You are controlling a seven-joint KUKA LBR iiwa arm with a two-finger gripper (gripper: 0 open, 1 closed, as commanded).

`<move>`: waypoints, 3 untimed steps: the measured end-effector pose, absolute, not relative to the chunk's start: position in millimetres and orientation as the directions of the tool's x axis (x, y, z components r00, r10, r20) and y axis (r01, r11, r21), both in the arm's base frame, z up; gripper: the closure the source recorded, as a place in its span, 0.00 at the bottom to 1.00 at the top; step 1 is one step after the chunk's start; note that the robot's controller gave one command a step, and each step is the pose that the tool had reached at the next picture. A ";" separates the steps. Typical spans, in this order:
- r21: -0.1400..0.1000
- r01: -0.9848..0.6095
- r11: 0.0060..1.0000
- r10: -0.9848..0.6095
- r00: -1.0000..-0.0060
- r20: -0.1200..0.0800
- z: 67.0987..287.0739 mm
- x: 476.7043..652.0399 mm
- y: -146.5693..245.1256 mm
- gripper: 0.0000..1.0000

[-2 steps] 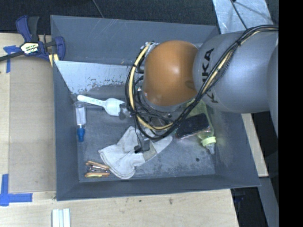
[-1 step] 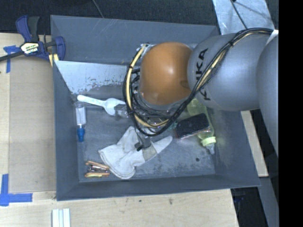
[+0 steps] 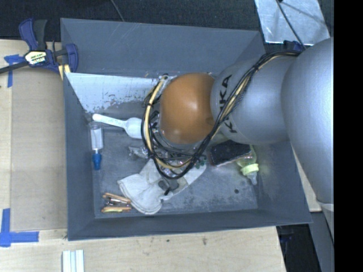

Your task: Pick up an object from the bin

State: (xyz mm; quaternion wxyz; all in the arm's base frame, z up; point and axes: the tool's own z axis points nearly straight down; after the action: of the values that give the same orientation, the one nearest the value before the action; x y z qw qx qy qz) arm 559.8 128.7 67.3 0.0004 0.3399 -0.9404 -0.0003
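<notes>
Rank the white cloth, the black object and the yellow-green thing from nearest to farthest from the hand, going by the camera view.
1. White cloth: right at the hand, lower middle of the bin.
2. Black object: to the right, beside the arm.
3. Yellow-green thing: farther right still, towards the bin's right wall.

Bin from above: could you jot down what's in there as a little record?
Bin: grey metal, arm entering from the right
Gripper: over a crumpled white cloth, mid-bin
Left side: white plastic spoon, clear tube with blue cap
Front left corner: wooden clothespins
Right side: black object, yellow-green item
</notes>
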 end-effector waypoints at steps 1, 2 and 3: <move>0.001 -0.712 0.702 -0.712 -0.702 -0.001 72.8 568.2 121.5 1.00; 0.001 -0.712 0.702 -0.712 -0.702 -0.001 72.9 568.2 121.5 1.00; 0.002 -0.712 0.702 -0.712 -0.702 -0.001 76.4 567.3 121.4 1.00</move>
State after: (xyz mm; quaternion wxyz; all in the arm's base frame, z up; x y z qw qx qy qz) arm 567.3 121.4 76.4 -0.0002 0.3859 -0.9226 -0.0010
